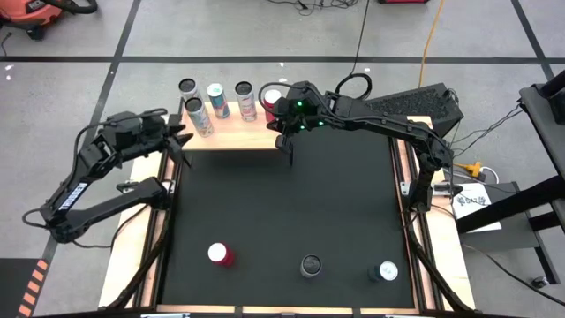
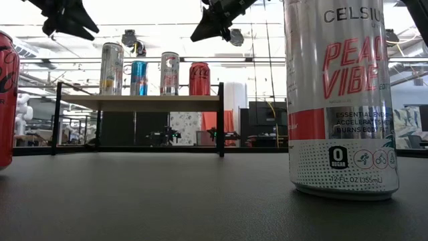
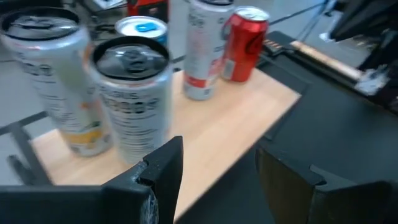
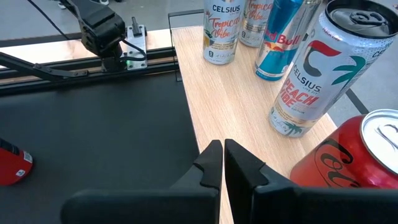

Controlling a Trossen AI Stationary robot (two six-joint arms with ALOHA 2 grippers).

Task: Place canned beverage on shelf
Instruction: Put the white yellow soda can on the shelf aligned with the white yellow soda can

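Five cans stood on the shelf (image 1: 231, 132) at the desk's (image 1: 291, 212) far edge. Right gripper (image 1: 287, 141) hovered at the shelf's right end, fingers together, empty. Left gripper (image 1: 181, 137) waited at its left end, fingers apart, empty.

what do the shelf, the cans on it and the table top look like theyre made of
Shelf: pale wood, matt, with faint grain lines, on thin black legs that look like metal. Cans, such as the red can: likely aluminium, glossy printed sides, bare silvery lids with pull tabs. Table top: black, matt and finely textured in the low view, perhaps a rubber or fabric mat; I cannot tell which.
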